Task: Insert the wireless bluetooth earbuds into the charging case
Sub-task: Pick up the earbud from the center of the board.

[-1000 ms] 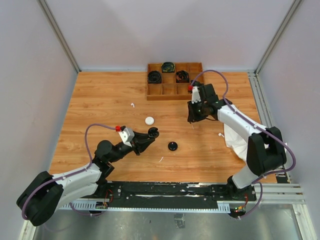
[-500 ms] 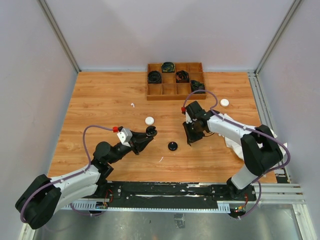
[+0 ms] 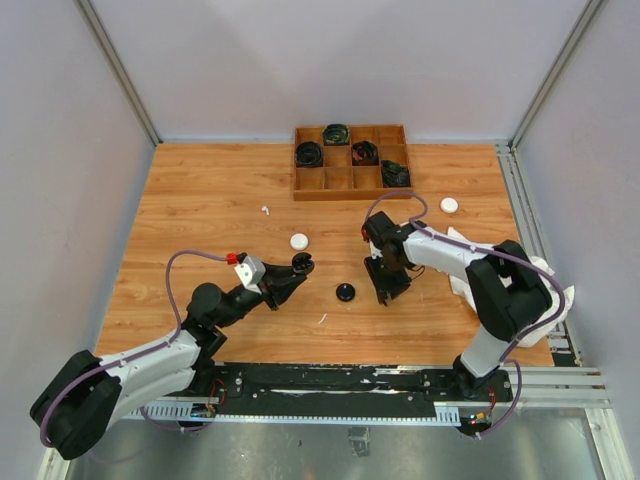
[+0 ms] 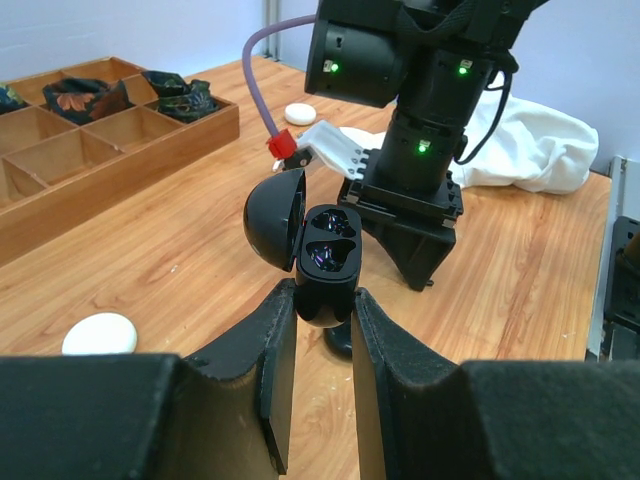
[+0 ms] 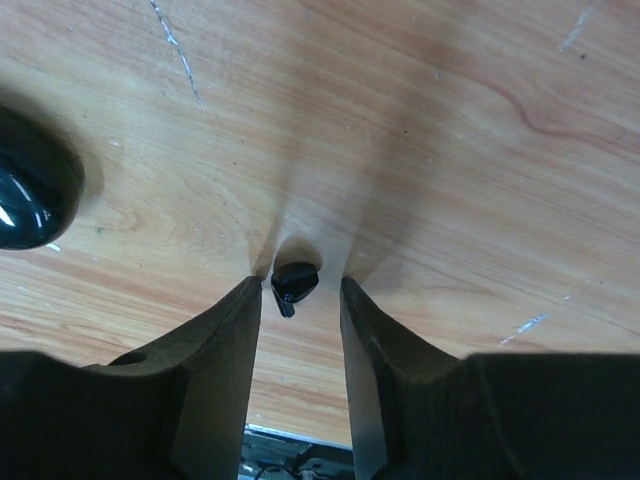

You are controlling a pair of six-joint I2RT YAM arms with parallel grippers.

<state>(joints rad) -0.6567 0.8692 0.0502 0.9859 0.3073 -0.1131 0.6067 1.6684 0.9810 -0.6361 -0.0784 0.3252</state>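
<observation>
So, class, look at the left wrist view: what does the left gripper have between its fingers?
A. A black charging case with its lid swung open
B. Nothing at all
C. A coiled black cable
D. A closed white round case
A: the left gripper is clamped on the black charging case, and its lid is hinged back so the two wells show.

No words, numbers or brand names can be read anywhere. Even the charging case [image 4: 326, 268], seen up close, has no writing on it that I can make out.
</observation>
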